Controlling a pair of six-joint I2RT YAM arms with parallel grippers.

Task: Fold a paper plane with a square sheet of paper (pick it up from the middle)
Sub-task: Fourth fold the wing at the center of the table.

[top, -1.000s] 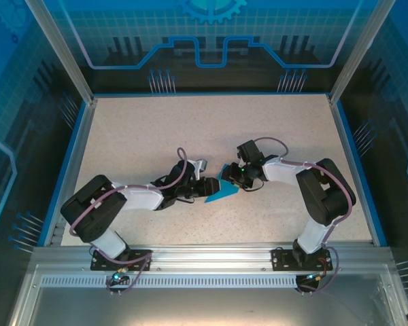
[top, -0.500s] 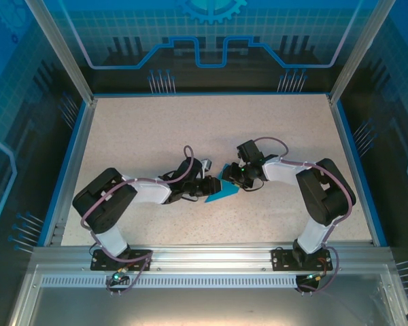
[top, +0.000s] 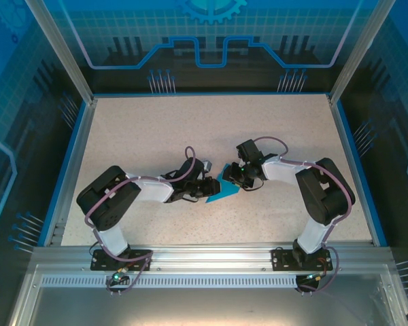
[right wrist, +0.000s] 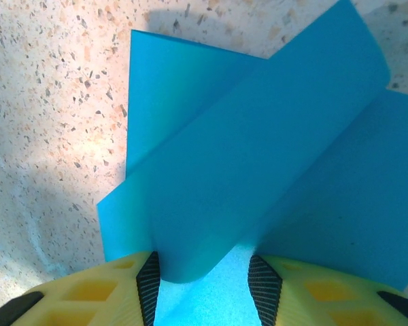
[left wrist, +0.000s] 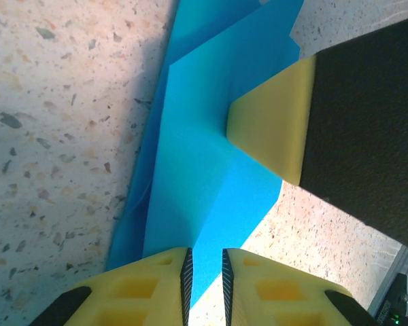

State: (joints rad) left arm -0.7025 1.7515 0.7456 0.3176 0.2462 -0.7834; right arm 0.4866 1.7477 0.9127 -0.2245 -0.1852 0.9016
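The blue sheet of paper (top: 222, 192) lies folded in layers on the speckled table, mid-table between both arms. In the left wrist view the paper (left wrist: 204, 156) lies flat under my left gripper (left wrist: 205, 252), whose jaws stand a narrow gap apart over its near corner. One yellow finger (left wrist: 272, 129) of the right gripper rests on the sheet from the right. In the right wrist view a curled flap of the paper (right wrist: 258, 156) rises between the jaws of my right gripper (right wrist: 204, 261), which is open, the flap leaning on the left pad. From above, left gripper (top: 208, 189) and right gripper (top: 236, 178) flank the paper.
The table (top: 190, 129) is bordered by blue rails (top: 68, 163) left, right and back. An aluminium frame (top: 211, 255) with both arm bases runs along the near edge. Slanted metal posts (top: 61, 51) stand at the back corners.
My left arm has lowered toward the paper and its jaws have narrowed. The right gripper has hardly moved and stays over the paper's far end.
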